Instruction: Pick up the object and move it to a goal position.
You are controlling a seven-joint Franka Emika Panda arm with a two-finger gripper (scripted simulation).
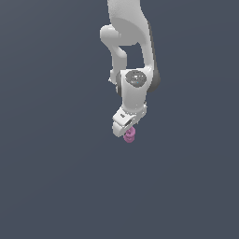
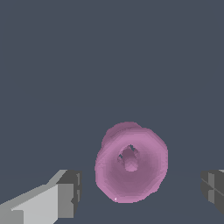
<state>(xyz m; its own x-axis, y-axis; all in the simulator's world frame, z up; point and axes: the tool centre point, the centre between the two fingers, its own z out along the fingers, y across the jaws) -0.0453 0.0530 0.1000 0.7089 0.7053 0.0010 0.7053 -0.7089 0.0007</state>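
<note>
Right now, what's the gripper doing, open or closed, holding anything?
White robot gripper: open, holding nothing; its fingers stand apart on either side of the small pink-purple knobbly ringed piece, with gaps showing.

One arm (image 1: 133, 60) counted in exterior view, white, single chain of links. One gripper (image 1: 124, 127) counted at arm's end. Two fingers counted in wrist view: one (image 2: 65, 194) on one side, second (image 2: 213, 188) on other side, each with grey pad. One object (image 2: 131, 162) counted, pink-purple; same single piece seen in both views. On that piece, two stacked lobes made out in wrist view, plus one central hole. No second piece of that kind counted.
</note>
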